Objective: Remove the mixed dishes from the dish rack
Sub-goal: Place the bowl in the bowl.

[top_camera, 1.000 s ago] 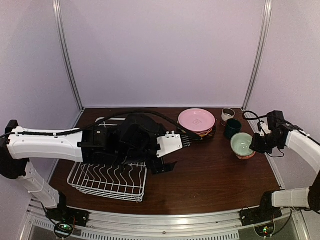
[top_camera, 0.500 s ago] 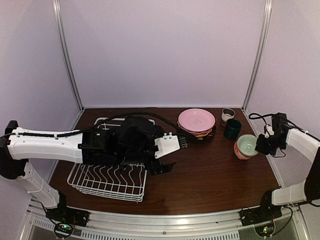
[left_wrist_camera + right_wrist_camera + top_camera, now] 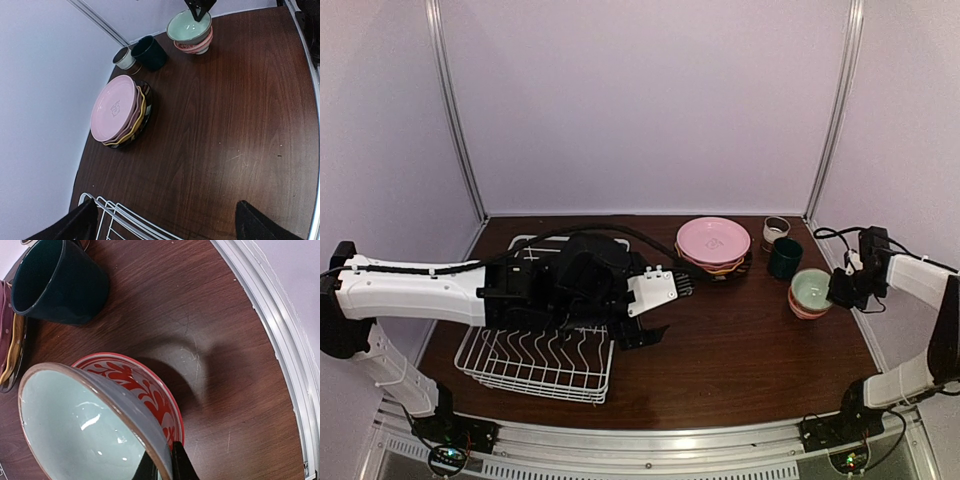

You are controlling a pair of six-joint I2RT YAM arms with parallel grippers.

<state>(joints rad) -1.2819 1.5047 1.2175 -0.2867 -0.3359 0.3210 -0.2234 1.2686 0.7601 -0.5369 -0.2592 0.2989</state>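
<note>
**item:** pale green bowl (image 3: 75, 430), one of the mixed dishes.

**location:** right side of the counter (image 3: 740, 370), set in or just above the red-and-white patterned bowl (image 3: 150, 390). cannot tell whether fully seated. near the counter's right edge rail.

**right jaws:** closed in a thin pinch across the rim of the pale green bowl.

**left jaws:** spread wide and holding nothing, hovering over the counter just past the right end of the dish rack (image 3: 535, 365).

**other pieces out of the rack:**
- stack of plates (image 3: 713, 238), light pink on top
- dark green cup (image 3: 60, 285)
- small beige cup (image 3: 776, 229)

**risks, as judged:**
- slip of the rim out of the pinch, from slick glaze and a small contact patch.
- clatter or chipping on release if the bowl is not yet seated, ceramic on ceramic.
- drag on withdrawal, pulling both nested bowls toward the rail or into the dark green cup close by.
- snagging of the wide-open left jaws on rack wire during any low sweep.

**materials and shapes:**
- bowls: glazed ceramic, round. glossy celadon inside with a brownish rim line on one, red leaf pattern on white on the other.
- dark green cup: tapered wall, satin sheen.
- plates: shallow, with scalloped edges showing in the stack.
- dish rack: white coated wire, rectangular, with raised sides and wavy slots. no dish visible in the exposed slots, the rest hidden under the left arm (image 3: 420, 290).
- counter: dark wood grain, lightly scratched.
</note>
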